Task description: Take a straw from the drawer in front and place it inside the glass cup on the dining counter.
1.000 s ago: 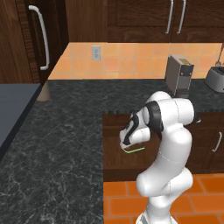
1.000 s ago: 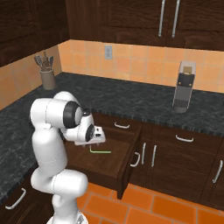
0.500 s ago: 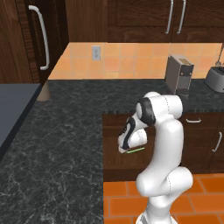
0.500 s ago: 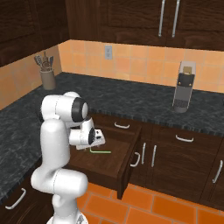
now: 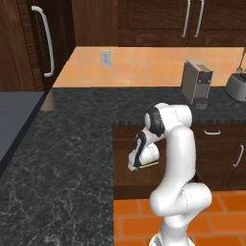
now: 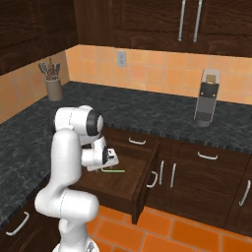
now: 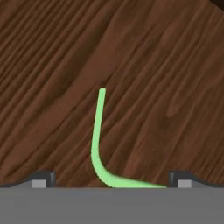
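gripper [image 7: 109, 181]: we're hovering it low inside the drawer [image 6: 129, 188], jaws spread wide, gripping nothing
straw [image 7: 98, 144]: lying flat between the fingertips

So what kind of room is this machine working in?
It looks like a home kitchen, computer-drawn. Dark wooden cabinets stand under a black speckled worktop, a pot of cooking utensils sits in the corner, and a drawer is pulled open with a green straw inside.

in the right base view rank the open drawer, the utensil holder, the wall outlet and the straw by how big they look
1. drawer, clearly largest.
2. utensil holder with its utensils.
3. straw and wall outlet: unsure. The straw spans more length but is very thin; the outlet is farther from the camera, so it may look smaller than it is.
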Available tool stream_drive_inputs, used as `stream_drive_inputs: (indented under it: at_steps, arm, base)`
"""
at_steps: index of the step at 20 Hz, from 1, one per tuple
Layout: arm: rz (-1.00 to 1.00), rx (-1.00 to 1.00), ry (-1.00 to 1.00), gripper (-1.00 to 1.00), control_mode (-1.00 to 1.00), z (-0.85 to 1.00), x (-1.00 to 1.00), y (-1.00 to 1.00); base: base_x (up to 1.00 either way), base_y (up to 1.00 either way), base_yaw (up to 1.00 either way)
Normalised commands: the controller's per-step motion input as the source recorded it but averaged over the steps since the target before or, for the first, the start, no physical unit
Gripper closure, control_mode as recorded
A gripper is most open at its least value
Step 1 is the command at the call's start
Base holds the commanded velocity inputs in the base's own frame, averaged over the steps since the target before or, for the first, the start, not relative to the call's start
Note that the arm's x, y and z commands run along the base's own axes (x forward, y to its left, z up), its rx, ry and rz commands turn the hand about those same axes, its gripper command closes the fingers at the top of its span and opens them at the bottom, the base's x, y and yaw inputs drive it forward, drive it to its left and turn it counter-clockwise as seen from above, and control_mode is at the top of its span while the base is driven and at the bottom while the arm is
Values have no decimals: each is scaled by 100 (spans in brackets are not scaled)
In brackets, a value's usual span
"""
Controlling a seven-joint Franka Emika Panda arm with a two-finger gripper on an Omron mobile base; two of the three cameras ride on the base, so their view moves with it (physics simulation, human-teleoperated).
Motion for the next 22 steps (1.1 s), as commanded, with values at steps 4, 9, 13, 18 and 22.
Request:
stream_drive_inputs:
  at_steps: [4, 9, 13, 18, 22]
  arm:
    - [1, 0, 4, -100, -100, -28, 36, 0]
    - [1, 0, 4, -100, -100, -34, 27, 0]
    - [0, 0, 0, 100, -100, -33, 0, 0]
    - [0, 0, 0, 100, -100, -17, 0, -22]
    - [0, 0, 0, 100, -100, -1, 0, -23]
  base:
    - [0, 0, 0]
    - [0, 0, 0]
    - [0, 0, 0]
    - [0, 0, 0]
    - [0, 0, 0]
